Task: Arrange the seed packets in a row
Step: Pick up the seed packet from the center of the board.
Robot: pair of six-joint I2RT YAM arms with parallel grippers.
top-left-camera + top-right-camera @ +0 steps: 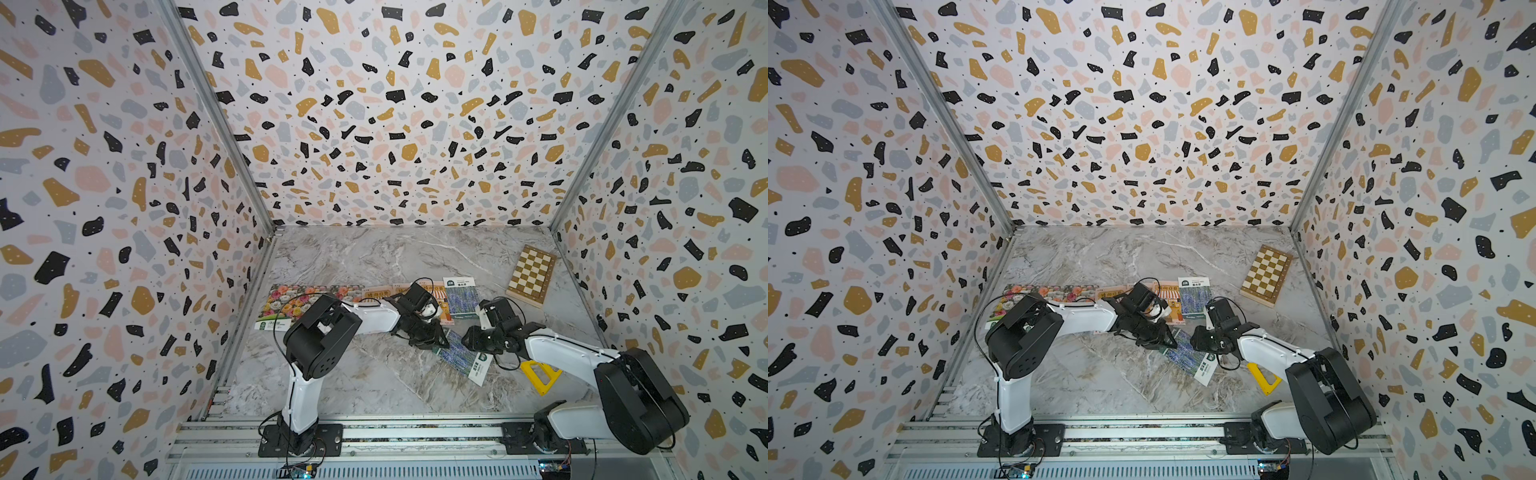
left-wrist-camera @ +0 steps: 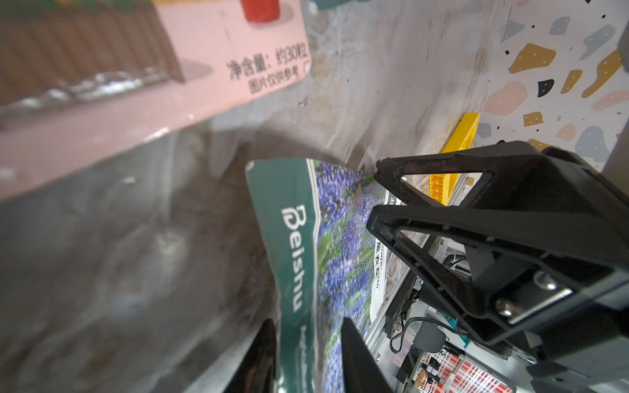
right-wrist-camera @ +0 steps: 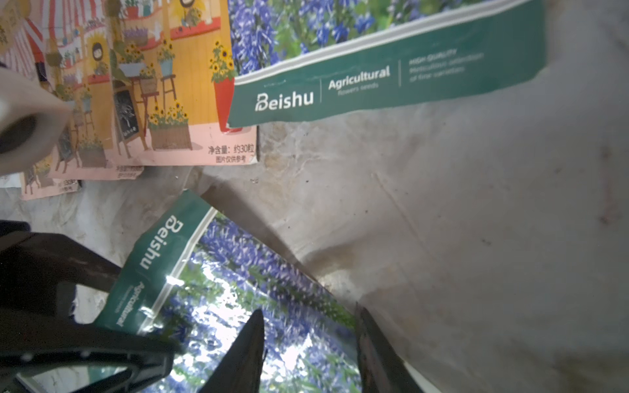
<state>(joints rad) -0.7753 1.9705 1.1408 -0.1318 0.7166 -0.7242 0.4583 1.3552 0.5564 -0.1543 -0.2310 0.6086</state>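
We read "Beishu" in white on the green band of the loose lavender pkt (image 3: 211, 272). It lies tilted on the marble table (image 1: 374, 257) toward the front, apart from the row & btwn the two grippers. The row's lavender pkt (image 3: 374, 78) shows "Beishu" plus "Agricultural"; the smaller lines beside that are blurred, one maybe "HIGH QUALITY". The awning pkt (image 3: 163, 102) next to it carries "净含量: 约30粒" and "图片仅供参考" at its pink corner, and the lavender band overlaps its edge. Two more pink corners show beside it, print unreadable. White labels on the flower pkts (image 1: 286, 307) at the row's left end are too small for us to read.

L gripper (image 2: 306, 321): fingers narrow, one each side of the loose pkt's green band; we can't tell if they pinch it. R gripper (image 3: 308, 309): fingers part-spread at the same pkt's long edge, lavender print visible btwn them.

In both top views the L arm hides much of the awning pkts, so we can't count the row. The R arm cuts off part of the yellow frame (image 1: 540, 376). Checkerboard (image 1: 532, 274) sits well apart, far right.
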